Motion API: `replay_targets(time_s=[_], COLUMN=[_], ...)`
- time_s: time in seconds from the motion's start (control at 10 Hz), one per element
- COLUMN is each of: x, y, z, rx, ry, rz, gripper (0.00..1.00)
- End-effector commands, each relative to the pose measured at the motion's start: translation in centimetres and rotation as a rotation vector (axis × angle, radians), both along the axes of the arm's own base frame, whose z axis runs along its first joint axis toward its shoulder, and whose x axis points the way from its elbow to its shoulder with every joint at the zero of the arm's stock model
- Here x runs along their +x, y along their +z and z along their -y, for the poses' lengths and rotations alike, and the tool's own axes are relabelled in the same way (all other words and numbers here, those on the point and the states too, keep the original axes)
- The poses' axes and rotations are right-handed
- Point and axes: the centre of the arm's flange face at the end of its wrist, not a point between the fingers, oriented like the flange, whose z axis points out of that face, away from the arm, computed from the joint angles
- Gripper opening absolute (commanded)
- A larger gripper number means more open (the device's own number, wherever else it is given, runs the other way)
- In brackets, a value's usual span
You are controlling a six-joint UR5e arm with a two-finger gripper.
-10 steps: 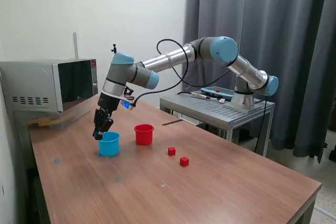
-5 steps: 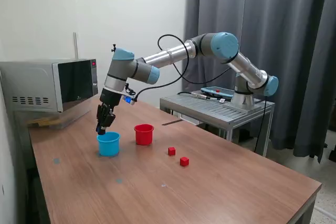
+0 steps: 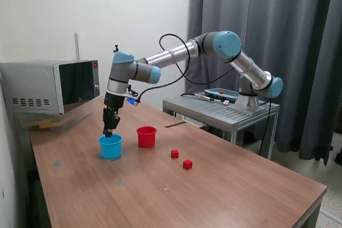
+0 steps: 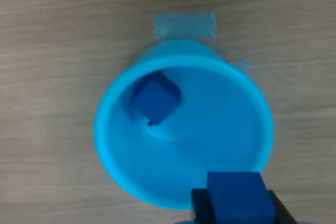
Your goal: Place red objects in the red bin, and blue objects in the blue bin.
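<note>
The light blue cup (image 3: 110, 147) (image 4: 231, 119) stands on the wooden table, with the red cup (image 3: 146, 136) just to the exterior view's right of it. My gripper (image 3: 108, 131) (image 4: 239, 205) hangs right over the blue cup's rim, shut on a dark blue cube (image 4: 239, 195). A second dark blue cube (image 4: 155, 98) lies inside the blue cup. Two small red cubes (image 3: 175, 154) (image 3: 187, 164) sit on the table to the exterior view's right of the red cup.
A microwave (image 3: 51, 86) stands at the table's far corner on the exterior view's left. A metal side table (image 3: 224, 108) carries the arm's base behind the table. A pale blue tape mark (image 4: 184, 24) lies on the wood beside the blue cup.
My gripper has moved level toward the exterior view's right, from beside the blue cup to over its rim, still holding the blue cube.
</note>
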Motion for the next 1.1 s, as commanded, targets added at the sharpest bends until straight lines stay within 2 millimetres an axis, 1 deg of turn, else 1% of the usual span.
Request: replay_targets(time_s=[0.0, 0.3, 0.5, 1.0], x=[0.17, 0.32, 0.59, 0.65], y=[0.05, 0.01, -0.62, -0.64], z=[-1.34, -1.56, -1.35, -1.33], rx=[0.0, -0.003, -0.006, -0.006], ry=[-0.016, -0.018, -0.017, -0.012], rz=[0.002, 0.004, 0.018, 0.019], gripper=[0.0, 0.0, 0.0, 0.0])
